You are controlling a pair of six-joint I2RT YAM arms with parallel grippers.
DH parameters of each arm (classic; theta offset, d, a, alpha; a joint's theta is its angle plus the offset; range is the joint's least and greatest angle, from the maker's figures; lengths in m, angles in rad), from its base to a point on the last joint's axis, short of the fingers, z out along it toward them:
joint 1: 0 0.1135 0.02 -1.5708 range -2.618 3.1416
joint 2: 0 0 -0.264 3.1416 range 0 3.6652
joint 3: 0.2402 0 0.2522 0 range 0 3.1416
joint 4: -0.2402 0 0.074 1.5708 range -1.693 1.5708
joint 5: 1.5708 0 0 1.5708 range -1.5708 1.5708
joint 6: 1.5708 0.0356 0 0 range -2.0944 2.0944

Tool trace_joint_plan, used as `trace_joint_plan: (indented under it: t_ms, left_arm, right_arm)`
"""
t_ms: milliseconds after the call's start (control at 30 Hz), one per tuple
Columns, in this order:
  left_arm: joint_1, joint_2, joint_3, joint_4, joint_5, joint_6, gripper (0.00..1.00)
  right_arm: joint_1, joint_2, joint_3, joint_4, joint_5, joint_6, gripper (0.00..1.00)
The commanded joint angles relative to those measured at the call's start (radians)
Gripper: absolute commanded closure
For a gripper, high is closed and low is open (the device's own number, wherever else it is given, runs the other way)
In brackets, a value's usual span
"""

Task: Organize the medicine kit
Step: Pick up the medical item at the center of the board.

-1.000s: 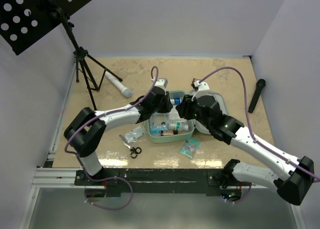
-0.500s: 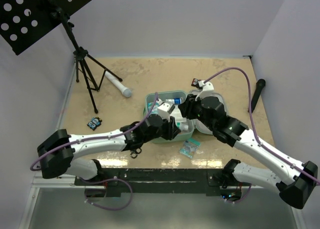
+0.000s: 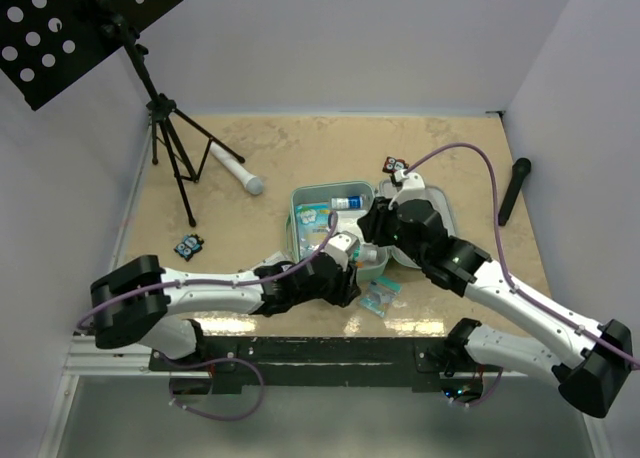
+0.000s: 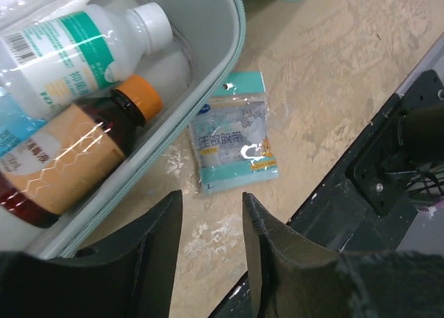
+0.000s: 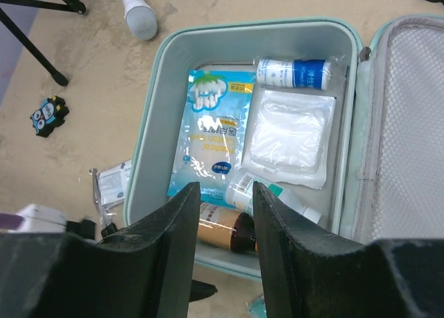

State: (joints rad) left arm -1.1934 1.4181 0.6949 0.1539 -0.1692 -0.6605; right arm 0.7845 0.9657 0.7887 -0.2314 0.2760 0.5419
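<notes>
Moved: left gripper (image 4: 210, 205) has swung from above the kit's inside to just outside its near wall; right gripper (image 5: 223, 193) has hardly shifted, above the kit's inside.
Kit: kit (image 3: 296, 210) lies open, lid (image 5: 409, 123) folded out to its right, bottles (image 4: 76, 151) against its near wall.
Left tool: jaws partly apart, nothing between them, poised over a packet (image 4: 236, 141).
Right tool: jaws partly apart as well, empty.
Packet: flat on the table (image 3: 300, 148), just outside the kit's near wall; whether it touches the rim I cannot tell.
Risk, slip: thin glossy film lying flat gives the fingers little to bite. I judge they could skate over it, or nudge it away from the kit and off the table.
Risk, snag: coming down too close to the kit, a finger could catch the rim and drag the case.
Risk, arms: both wrists crowd the kit, so a lift toward it could bump the right one.
Surface: beige marbled top, smooth.
Room: pale walls (image 3: 400, 38) on the kit's far, left and right sides; black music stand (image 3: 90, 18) on a tripod to the kit's far left.
</notes>
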Motion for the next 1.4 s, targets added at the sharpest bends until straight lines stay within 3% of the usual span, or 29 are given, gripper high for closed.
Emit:
trace_joint_plan:
  t_ms: [0, 200, 300, 400, 567, 600, 733, 1000, 1367]
  left_arm:
    - [-0.015, 0.068, 0.101, 0.006, -0.026, 0.036, 0.55]
    - [-0.017, 0.142, 0.166, 0.008, 0.017, 0.039, 0.47]
    - [-0.017, 0.133, 0.147, 0.045, 0.066, 0.033, 0.29]
    - [-0.017, 0.102, 0.12, 0.085, 0.099, 0.045, 0.22]
    - [-0.017, 0.116, 0.14, 0.067, 0.149, 0.081, 0.2]
    - [-0.017, 0.136, 0.155, 0.038, 0.158, 0.088, 0.13]
    - [-0.04, 0.228, 0.239, -0.046, 0.163, 0.153, 0.13]
    - [-0.067, 0.327, 0.273, -0.047, 0.129, 0.183, 0.13]
    - [-0.095, 0.438, 0.376, -0.148, 0.024, 0.179, 0.15]
  right_arm:
    - [-0.001, -0.005, 0.026, 0.014, 0.031, 0.009, 0.59]
    - [-0.001, -0.044, 0.061, -0.034, 0.057, 0.001, 0.58]
    - [-0.001, -0.061, 0.069, -0.051, 0.063, 0.001, 0.58]
    - [-0.001, -0.07, 0.07, -0.055, 0.068, 0.001, 0.58]
    - [-0.001, -0.074, 0.087, -0.066, 0.078, 0.013, 0.58]
    - [-0.001, -0.079, 0.095, -0.068, 0.084, 0.019, 0.58]
    - [-0.001, -0.122, 0.118, -0.068, 0.104, 0.059, 0.57]
    - [-0.001, -0.235, 0.127, -0.063, 0.153, 0.093, 0.55]
    - [-0.001, -0.243, 0.115, -0.08, 0.167, 0.099, 0.55]
